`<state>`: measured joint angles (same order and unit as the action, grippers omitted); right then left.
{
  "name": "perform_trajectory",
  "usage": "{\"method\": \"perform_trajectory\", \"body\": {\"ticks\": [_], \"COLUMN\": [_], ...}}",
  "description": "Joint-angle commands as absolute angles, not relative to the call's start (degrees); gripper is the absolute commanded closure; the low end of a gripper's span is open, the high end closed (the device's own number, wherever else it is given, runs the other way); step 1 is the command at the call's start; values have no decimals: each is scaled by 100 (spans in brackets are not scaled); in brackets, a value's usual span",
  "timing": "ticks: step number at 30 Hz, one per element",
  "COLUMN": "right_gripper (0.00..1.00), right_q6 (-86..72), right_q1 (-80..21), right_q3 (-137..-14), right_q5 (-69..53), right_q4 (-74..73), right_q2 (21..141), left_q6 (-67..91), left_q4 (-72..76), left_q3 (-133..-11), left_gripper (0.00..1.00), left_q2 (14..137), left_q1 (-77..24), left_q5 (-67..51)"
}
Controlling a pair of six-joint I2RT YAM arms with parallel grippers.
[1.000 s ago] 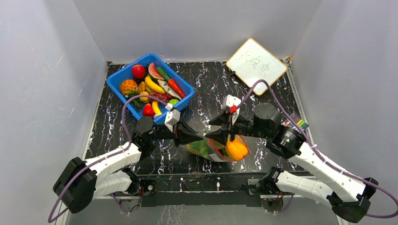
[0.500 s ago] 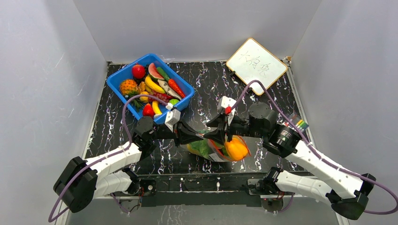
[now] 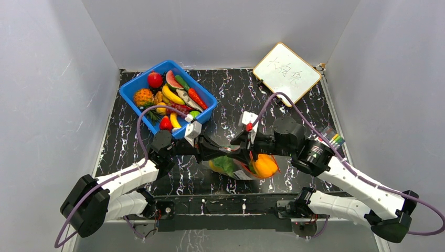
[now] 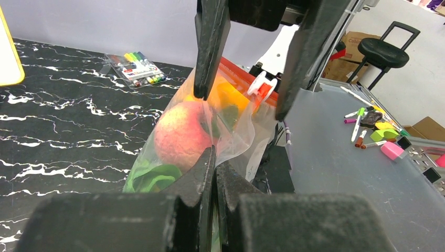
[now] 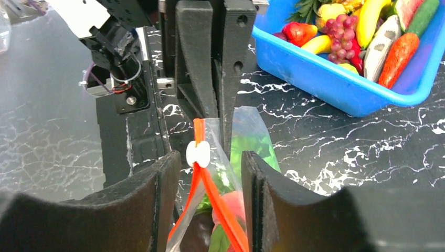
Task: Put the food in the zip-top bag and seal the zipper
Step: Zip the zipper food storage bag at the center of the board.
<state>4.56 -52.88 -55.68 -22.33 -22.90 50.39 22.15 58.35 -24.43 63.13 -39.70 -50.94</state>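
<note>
Two grippers meet at the zip-top bag (image 3: 244, 169) near the front of the table (image 3: 236, 100). Left gripper (image 4: 214, 163) pinches its end tight. Right gripper (image 5: 210, 163), jaws apart round the zipper (image 5: 199, 134), has slid closer, so it looks about to grip the slider.

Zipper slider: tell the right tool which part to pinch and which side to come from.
Pinch the white slider across its flat faces. It rides the red-orange zipper, which stands on edge, so likely come in along the strip, one finger each side, as the open right tool is lined up now. The shut left tool holds the bag.
</note>
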Motion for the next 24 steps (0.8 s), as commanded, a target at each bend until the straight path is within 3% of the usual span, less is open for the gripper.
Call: {"method": "perform_trajectory", "body": {"ticks": [1,3,8,9,11,15,20,24], "right_gripper": [59,66,98,100,100,100,100,100], "right_q6": [688,799,801,800,800,809,834,819], "right_q1": [-5350,-5352,-5350,-5350,-5352,-5348,-5347,-5353], "right_q3": [-5738,-5634,-5339,-5320,-5286,-5302,-5337,-5321], "right_q5": [-1869,-1984,-1954,-1952,-1991,-2082,-2142,-2162], "right_q4": [-2131,-1963,-1528,-1521,-1532,-1591,-1643,-1571], "right_q2": [5061,5004,4768,4744,4720,4756,4813,4842], "left_q6": [2153,2160,2241,2248,2225,1719,974,742], "left_q4": [6362,6345,6387,6344,6177,5020,3418,2883], "left_q3": [-2570,-2537,-2515,-2534,-2583,-2990,-3811,-4228], "left_gripper": [100,100,100,100,98,67,61,65], "left_q2": [6233,6236,6239,6214,6142,5791,5511,5587], "left_q1": [-3946,-3944,-3941,-3946,-3940,-3938,-3935,-3945], "left_q5": [-5036,-5030,-5095,-5105,-5092,-5048,-5255,-5496]}}
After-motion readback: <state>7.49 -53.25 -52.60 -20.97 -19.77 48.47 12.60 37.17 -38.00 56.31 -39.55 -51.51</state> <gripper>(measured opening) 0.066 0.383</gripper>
